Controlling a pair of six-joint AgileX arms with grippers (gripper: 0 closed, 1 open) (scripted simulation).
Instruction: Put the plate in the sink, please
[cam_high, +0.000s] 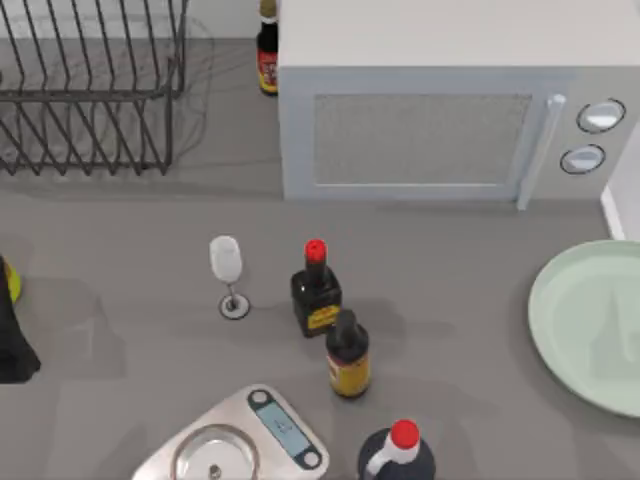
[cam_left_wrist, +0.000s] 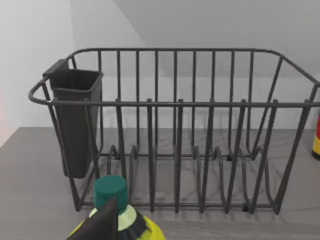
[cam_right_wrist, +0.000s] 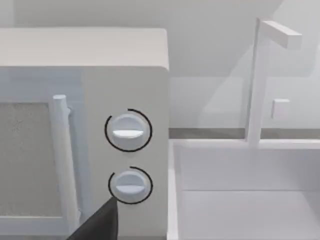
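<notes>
The pale mint-green plate (cam_high: 590, 325) lies flat on the grey counter at the right edge of the table, partly cut off by the top view's border. The sink (cam_right_wrist: 172, 190), a white basin with a thick rim, stands to the right of the microwave; its corner (cam_high: 620, 205) sits just behind the plate. A dark part of my right gripper (cam_right_wrist: 100, 222) points toward the microwave's knobs and the sink. My left gripper (cam_left_wrist: 107, 222) hangs by a yellow bottle at the table's left edge, facing the dish rack. Both grippers are away from the plate.
A white microwave (cam_high: 430, 130) fills the back middle, and a grey wire dish rack (cam_high: 90, 90) stands back left. A wine glass (cam_high: 227, 265), three dark bottles (cam_high: 316, 290) and a silver scale (cam_high: 240, 440) stand mid-table. A white faucet (cam_right_wrist: 257, 85) rises behind the sink.
</notes>
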